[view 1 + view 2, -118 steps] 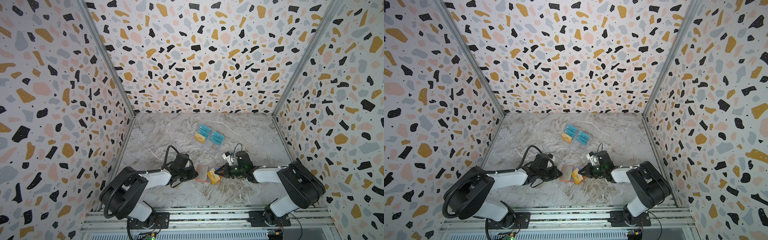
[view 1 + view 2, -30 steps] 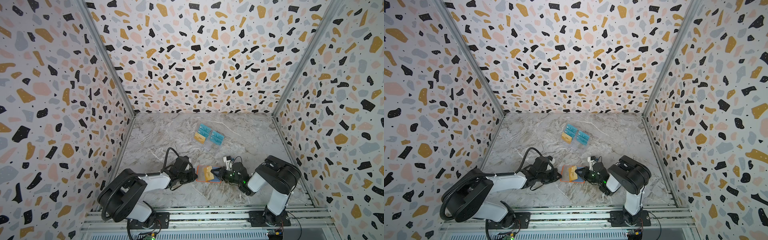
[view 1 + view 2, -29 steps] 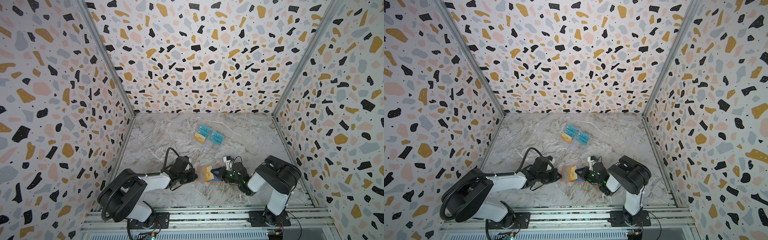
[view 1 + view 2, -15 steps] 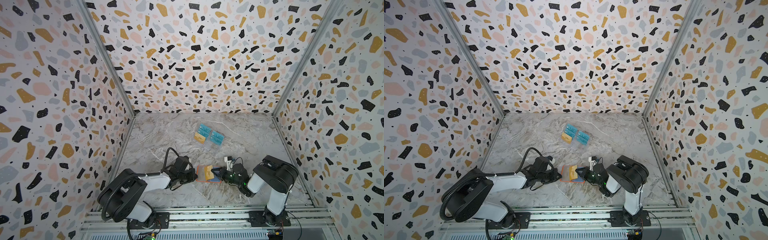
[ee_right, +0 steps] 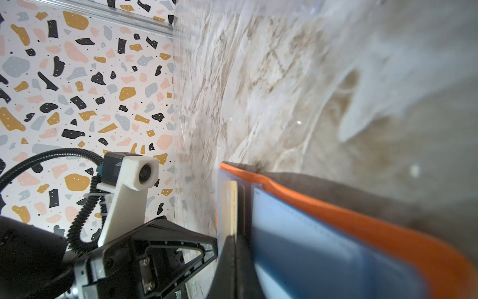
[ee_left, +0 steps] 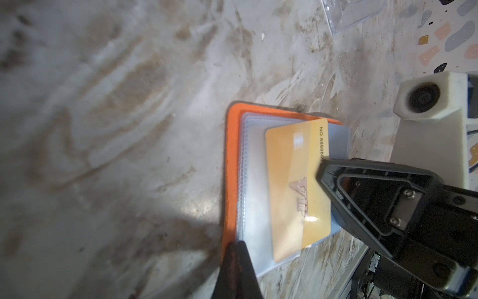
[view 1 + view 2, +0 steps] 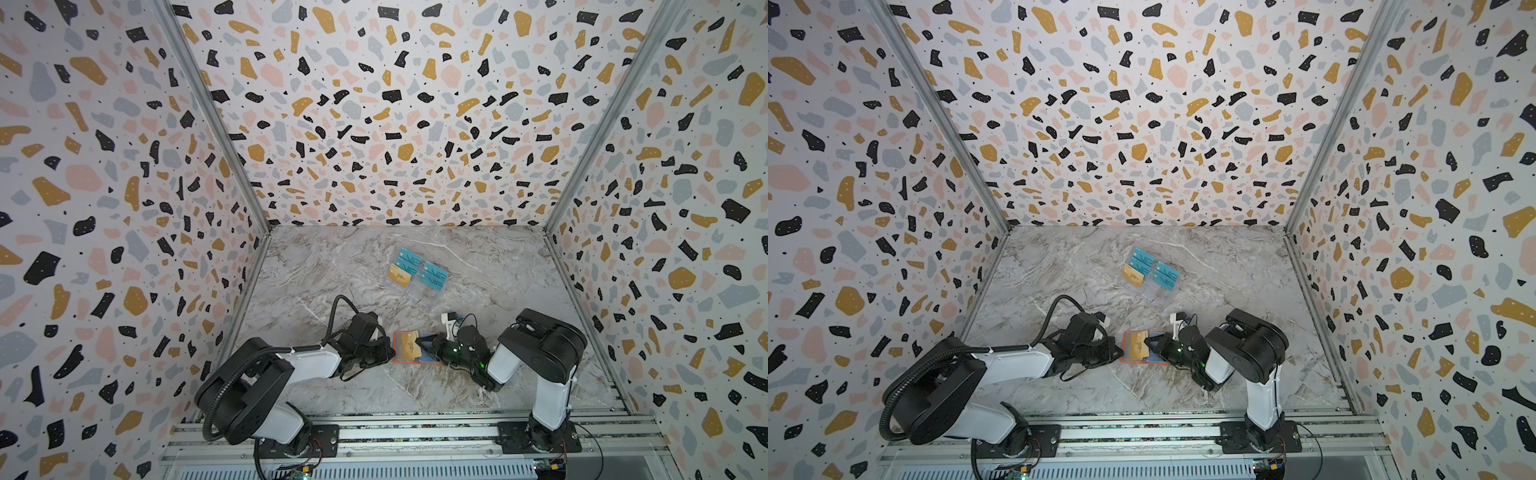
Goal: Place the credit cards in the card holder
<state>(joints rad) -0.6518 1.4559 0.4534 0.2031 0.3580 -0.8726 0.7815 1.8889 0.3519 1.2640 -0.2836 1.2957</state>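
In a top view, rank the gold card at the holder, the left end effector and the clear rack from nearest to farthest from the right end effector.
1. The gold card, gripped by the right end effector over the holder.
2. The left end effector, at the holder's left edge.
3. The rack, well back toward the far wall.

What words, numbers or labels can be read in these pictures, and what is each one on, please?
"VIP": gold card in the orange card holder.
"NO 8888": same card's edge; the rest is hidden by the right gripper.
"VIP": teal cards at the clear rack, in both top views.
Second gold card at the rack: script too small to read.
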